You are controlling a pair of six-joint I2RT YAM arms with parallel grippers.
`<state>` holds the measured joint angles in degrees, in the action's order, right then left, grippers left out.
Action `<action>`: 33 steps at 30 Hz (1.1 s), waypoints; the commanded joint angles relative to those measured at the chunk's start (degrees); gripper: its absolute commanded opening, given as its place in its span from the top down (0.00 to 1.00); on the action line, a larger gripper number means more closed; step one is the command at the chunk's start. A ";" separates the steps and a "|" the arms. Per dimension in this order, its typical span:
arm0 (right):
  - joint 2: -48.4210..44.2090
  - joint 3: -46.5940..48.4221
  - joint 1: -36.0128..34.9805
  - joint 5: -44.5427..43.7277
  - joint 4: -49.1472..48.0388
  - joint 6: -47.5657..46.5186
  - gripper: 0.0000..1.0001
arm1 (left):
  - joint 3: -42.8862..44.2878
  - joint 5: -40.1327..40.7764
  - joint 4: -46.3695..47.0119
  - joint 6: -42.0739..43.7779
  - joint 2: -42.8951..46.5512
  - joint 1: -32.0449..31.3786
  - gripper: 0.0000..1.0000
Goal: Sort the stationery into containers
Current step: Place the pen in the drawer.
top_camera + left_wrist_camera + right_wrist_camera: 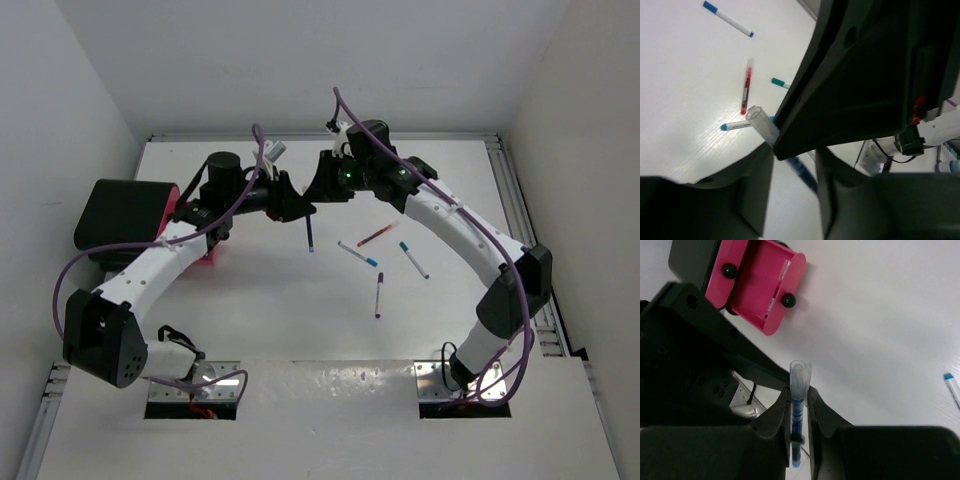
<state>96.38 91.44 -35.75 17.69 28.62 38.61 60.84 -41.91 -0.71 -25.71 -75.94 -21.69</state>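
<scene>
The black box [118,212] sits far left on the table [300,310], at about nine o'clock from the left gripper [792,167]. The pink tray [752,285] is just beside the box on its right, partly hidden under the left arm in the top view, and a pale pen [777,290] lies inside along one wall.

The left gripper is released. Its fingers [757,195] stand apart and the blue pen [309,235] passes through the gap, though whether it touches either of them I cannot tell. Just to the right, the right gripper [799,397] is clenched on that same blue pen, gripping its barrel, with the clear cap end sticking up past the fingertips, away from the table. The pen hangs clear of the table at six o'clock below the two grippers, which are nose to nose. The right gripper's black body fills much of the left wrist view.

At four to five o'clock from the right gripper four loose pens lie on the table: a red pen [377,235], a blue-capped pen [357,253], a purple pen [379,295] nearest the bases, and a teal-capped pen [414,260] farthest right
</scene>
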 commanded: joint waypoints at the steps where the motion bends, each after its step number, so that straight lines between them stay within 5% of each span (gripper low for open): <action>1: -2.60 1.11 -0.90 0.06 -3.05 0.59 1.00 | 0.68 1.22 0.80 1.28 1.59 -0.54 0.63; 7: -2.16 2.51 0.67 -1.26 -3.31 -0.20 1.00 | 0.51 1.48 -6.14 5.23 3.86 1.30 0.91; 11: -2.16 2.52 5.94 -1.43 -2.52 -0.46 0.52 | 5.06 4.62 -18.68 14.59 3.09 8.22 1.00; 14: -2.16 0.76 11.30 -1.70 -1.73 -3.45 0.43 | 11.74 14.35 -32.74 24.29 -0.25 13.68 1.00; 22: -2.25 -7.41 21.68 -0.29 2.05 -13.03 0.48 | 16.42 28.11 -42.01 36.69 -8.87 26.60 1.00; 33: 0.56 -10.67 23.62 -3.98 1.61 -16.29 0.56 | 16.77 32.68 -38.67 35.83 -16.78 28.90 0.90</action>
<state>96.14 80.38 -12.78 15.18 31.75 23.97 75.96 -10.55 -41.08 10.09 -92.42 6.72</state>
